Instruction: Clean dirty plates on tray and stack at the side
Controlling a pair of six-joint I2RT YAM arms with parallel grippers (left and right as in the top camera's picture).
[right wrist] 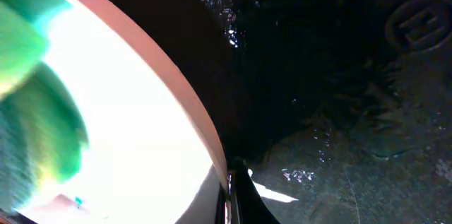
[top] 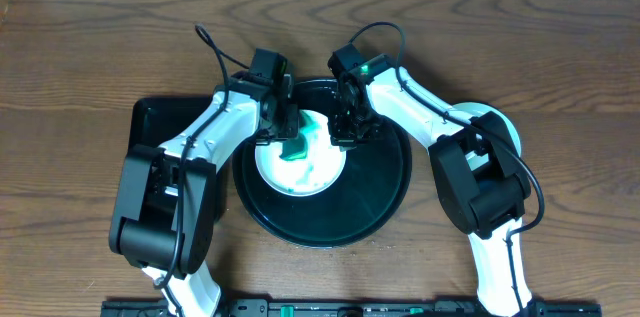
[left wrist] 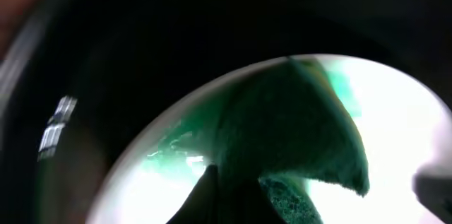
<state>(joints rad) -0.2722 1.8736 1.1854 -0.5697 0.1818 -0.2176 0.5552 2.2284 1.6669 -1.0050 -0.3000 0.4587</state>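
A white plate [top: 305, 169] smeared with green lies in the round black tray [top: 385, 197]. My left gripper [top: 285, 135] is shut on a green sponge [top: 296, 148] and presses it onto the plate's far part. In the left wrist view the sponge [left wrist: 296, 125] covers the middle of the plate [left wrist: 402, 132], held by the fingers [left wrist: 244, 196]. My right gripper [top: 346, 129] is shut on the plate's right rim. In the right wrist view the fingers [right wrist: 230, 192] pinch the rim of the plate [right wrist: 141, 125], with the sponge [right wrist: 35, 125] at the left.
A white plate [top: 508, 129] lies on the table at the right, partly hidden by my right arm. A black rectangular tray [top: 160, 117] sits at the left, under my left arm. The wet tray floor [right wrist: 353, 111] fills the right half of the right wrist view.
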